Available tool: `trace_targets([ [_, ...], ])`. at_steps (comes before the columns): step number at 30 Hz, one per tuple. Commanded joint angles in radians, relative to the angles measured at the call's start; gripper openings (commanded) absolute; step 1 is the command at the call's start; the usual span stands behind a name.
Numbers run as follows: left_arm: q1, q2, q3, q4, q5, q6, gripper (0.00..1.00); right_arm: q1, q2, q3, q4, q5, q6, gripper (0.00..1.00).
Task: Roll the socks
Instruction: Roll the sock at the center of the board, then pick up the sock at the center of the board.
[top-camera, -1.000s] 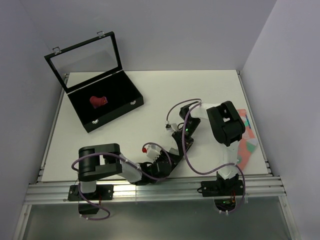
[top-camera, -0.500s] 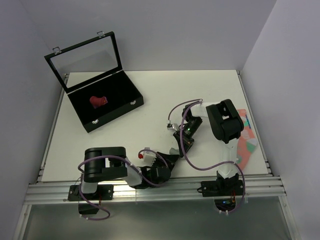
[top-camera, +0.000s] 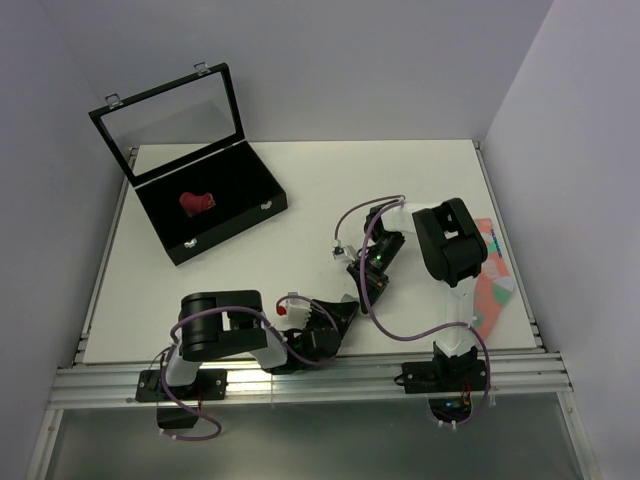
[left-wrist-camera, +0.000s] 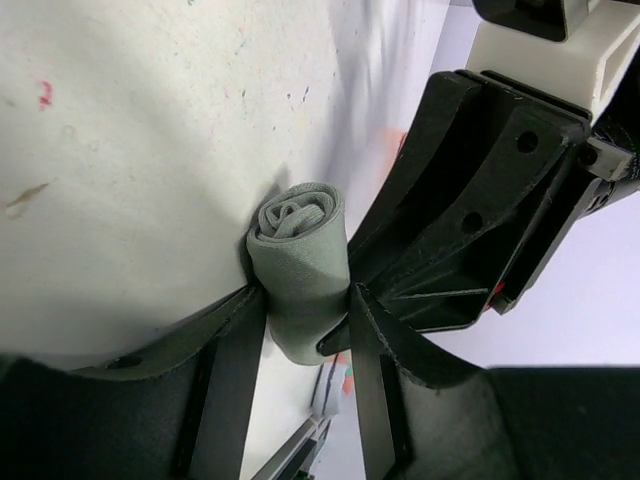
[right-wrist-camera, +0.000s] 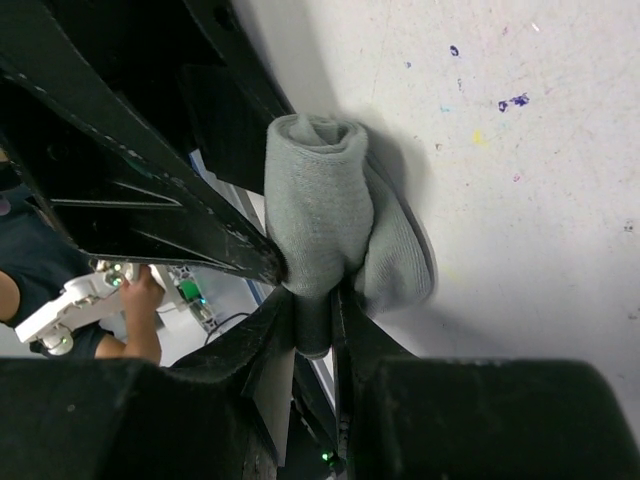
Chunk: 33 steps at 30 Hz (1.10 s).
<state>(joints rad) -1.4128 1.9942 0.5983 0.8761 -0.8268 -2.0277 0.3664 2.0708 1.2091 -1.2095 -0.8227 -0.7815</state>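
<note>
Starting at the black clear-lidded case (top-camera: 240, 186), you have the rolled magenta-red fabric sock (top-camera: 197, 202) inside it; right of that case, your left gripper (left-wrist-camera: 305, 300) clasps the rolled grey fabric ankle sock (left-wrist-camera: 298, 262), your right gripper (right-wrist-camera: 311, 295) pinching its end narrowly.

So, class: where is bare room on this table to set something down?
Widest bare table: far half, right of the black case. Also between case and left arm. Crowded: near centre, where left end effector and right end effector grip the grey sock.
</note>
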Motion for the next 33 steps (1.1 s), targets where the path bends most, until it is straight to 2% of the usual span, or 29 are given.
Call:
trace_targets([
  [1,0.012,0.075,0.011,-0.123,0.064,-0.036,0.46,0.003,0.014,0.038,-0.045,-0.018,-0.039,0.21],
  [10,0.006,0.114,0.029,-0.088,0.097,-0.048,0.46,0.003,0.046,0.089,-0.096,-0.081,-0.071,0.2],
  [17,0.009,0.092,0.024,-0.077,0.112,-0.052,0.5,0.008,0.017,0.118,-0.13,-0.122,-0.105,0.21],
  [33,0.026,0.04,0.0,0.015,0.124,-0.045,0.51,0.061,-0.063,0.145,-0.143,-0.17,-0.096,0.2],
])
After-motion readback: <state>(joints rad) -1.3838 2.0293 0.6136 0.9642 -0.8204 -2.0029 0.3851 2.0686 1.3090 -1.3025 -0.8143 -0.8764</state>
